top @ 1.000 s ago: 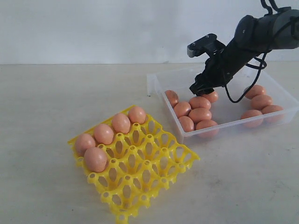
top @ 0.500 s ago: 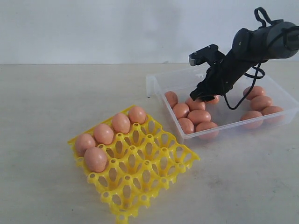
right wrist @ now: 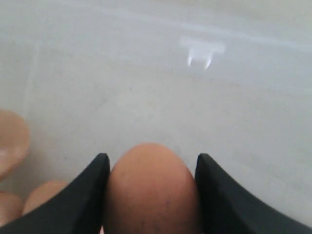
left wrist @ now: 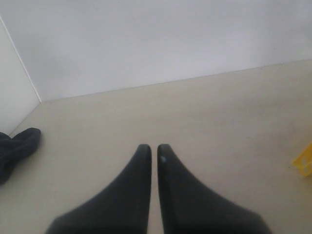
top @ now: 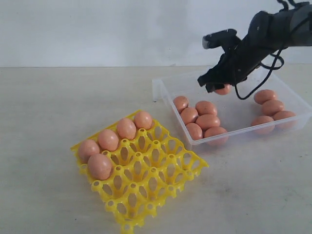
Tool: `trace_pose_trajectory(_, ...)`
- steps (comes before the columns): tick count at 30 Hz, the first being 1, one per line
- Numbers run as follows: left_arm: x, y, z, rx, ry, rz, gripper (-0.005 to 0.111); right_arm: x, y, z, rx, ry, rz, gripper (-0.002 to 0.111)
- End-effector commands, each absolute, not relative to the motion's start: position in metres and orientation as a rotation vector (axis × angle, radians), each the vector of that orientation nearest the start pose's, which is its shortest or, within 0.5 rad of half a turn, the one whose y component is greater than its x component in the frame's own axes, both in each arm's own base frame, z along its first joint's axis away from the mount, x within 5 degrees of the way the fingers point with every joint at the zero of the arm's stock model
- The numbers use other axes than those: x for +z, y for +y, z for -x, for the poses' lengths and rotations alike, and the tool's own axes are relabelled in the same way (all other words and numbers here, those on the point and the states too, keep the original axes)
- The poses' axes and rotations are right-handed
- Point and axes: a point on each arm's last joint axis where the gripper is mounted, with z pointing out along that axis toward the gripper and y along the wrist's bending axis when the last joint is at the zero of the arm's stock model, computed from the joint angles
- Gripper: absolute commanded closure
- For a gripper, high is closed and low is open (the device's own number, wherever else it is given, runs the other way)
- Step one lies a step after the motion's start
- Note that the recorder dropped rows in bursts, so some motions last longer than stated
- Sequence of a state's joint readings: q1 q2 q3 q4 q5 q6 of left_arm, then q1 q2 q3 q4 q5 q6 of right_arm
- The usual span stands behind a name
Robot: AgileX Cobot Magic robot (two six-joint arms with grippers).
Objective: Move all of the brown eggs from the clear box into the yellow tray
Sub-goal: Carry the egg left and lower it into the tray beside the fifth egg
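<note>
Right gripper (top: 215, 84) clamps an egg (right wrist: 152, 190) above the box (top: 243, 130). Left gripper (left wrist: 152, 148), fingers together, hangs over the table (left wrist: 219, 107). 5 eggs (top: 108, 140) sit in the tray (top: 161, 180).

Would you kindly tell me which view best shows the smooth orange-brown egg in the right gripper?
The right wrist view: the smooth orange-brown egg sits large and close in the right gripper. The exterior view shows only a small part of it below the gripper; the left wrist view shows none.

Left of box (top: 239, 111), tray (top: 161, 171)
</note>
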State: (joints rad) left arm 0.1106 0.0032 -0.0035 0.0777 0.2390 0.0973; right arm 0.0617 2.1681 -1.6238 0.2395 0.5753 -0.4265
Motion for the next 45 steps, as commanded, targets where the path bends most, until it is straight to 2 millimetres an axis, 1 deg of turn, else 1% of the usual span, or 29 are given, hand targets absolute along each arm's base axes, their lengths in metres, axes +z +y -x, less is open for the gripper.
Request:
trace_pose_trajectory(1,0.192,0.007,-0.055,0.218,1.719,-0.040,0.103,0.232,0.039,-0.457,0.165,2.482,0.219,0.108)
trace_pose_trajectory(2,0.192,0.007,-0.055,0.218,1.719,-0.040,0.103,0.239,0.040,-0.452,0.194,2.503,0.174,0.108)
trace_pose_trajectory(3,0.192,0.007,-0.055,0.218,1.719,-0.040,0.103,0.251,0.044,-0.442,0.238,2.540,0.151,0.108)
trace_pose_trajectory(4,0.192,0.007,-0.055,0.218,1.719,-0.040,0.103,0.255,0.047,-0.436,0.250,2.540,0.156,0.108)
trace_pose_trajectory(6,0.192,0.007,-0.055,0.218,1.719,-0.040,0.103,0.266,0.061,-0.417,0.265,2.459,0.154,0.108)
trace_pose_trajectory(7,0.192,0.007,-0.055,0.218,1.719,-0.040,0.103,0.272,0.072,-0.404,0.281,2.383,0.125,0.108)
trace_pose_trajectory(8,0.192,0.007,-0.055,0.218,1.719,-0.040,0.103,0.281,0.084,-0.386,0.287,2.255,0.120,0.108)
trace_pose_trajectory(9,0.192,0.007,-0.055,0.218,1.719,-0.040,0.103,0.283,0.096,-0.373,0.290,2.161,0.139,0.108)
trace_pose_trajectory(10,0.192,0.007,-0.055,0.218,1.719,-0.040,0.103,0.295,0.112,-0.350,0.307,2.008,0.166,0.108)
trace_pose_trajectory(11,0.192,0.007,-0.055,0.218,1.719,-0.040,0.103,0.300,0.123,-0.334,0.328,1.909,0.184,0.108)
trace_pose_trajectory(12,0.192,0.007,-0.055,0.218,1.719,-0.040,0.103,0.305,0.138,-0.313,0.369,1.798,0.204,0.108)
trace_pose_trajectory(13,0.192,0.007,-0.055,0.218,1.719,-0.040,0.103,0.308,0.145,-0.303,0.397,1.750,0.207,0.108)
trace_pose_trajectory(14,0.192,0.007,-0.055,0.218,1.719,-0.040,0.103,0.309,0.156,-0.292,0.446,1.713,0.210,0.108)
trace_pose_trajectory(16,0.192,0.007,-0.055,0.218,1.719,-0.040,0.103,0.310,0.169,-0.284,0.508,1.717,0.206,0.108)
trace_pose_trajectory(18,0.192,0.007,-0.055,0.218,1.719,-0.040,0.103,0.310,0.173,-0.282,0.541,1.722,0.195,0.108)
trace_pose_trajectory(20,0.192,0.007,-0.055,0.218,1.719,-0.040,0.103,0.310,0.173,-0.282,0.568,1.729,0.163,0.108)
trace_pose_trajectory(24,0.192,0.007,-0.055,0.218,1.719,-0.040,0.103,0.310,0.173,-0.282,0.671,1.749,0.043,0.108)
trace_pose_trajectory(27,0.192,0.007,-0.055,0.218,1.719,-0.040,0.103,0.311,0.173,-0.282,0.713,1.750,-0.004,0.108)
trace_pose_trajectory(31,0.192,0.007,-0.055,0.218,1.719,-0.040,0.103,0.316,0.176,-0.284,0.733,1.674,0.018,0.108)
trace_pose_trajectory(34,0.192,0.007,-0.055,0.218,1.719,-0.040,0.103,0.322,0.178,-0.284,0.826,1.589,-0.019,0.108)
trace_pose_trajectory(36,0.192,0.007,-0.055,0.218,1.719,-0.040,0.103,0.329,0.179,-0.286,0.935,1.490,-0.059,0.108)
trace_pose_trajectory(39,0.192,0.007,-0.055,0.218,1.719,-0.040,0.103,0.334,0.177,-0.293,1.205,1.370,-0.147,0.108)
trace_pose_trajectory(41,0.192,0.007,-0.055,0.218,1.719,-0.040,0.103,0.335,0.173,-0.303,1.351,1.323,-0.128,0.108)
trace_pose_trajectory(45,0.192,0.007,-0.055,0.218,1.719,-0.040,0.103,0.318,0.168,-0.327,1.600,1.343,-0.026,0.108)
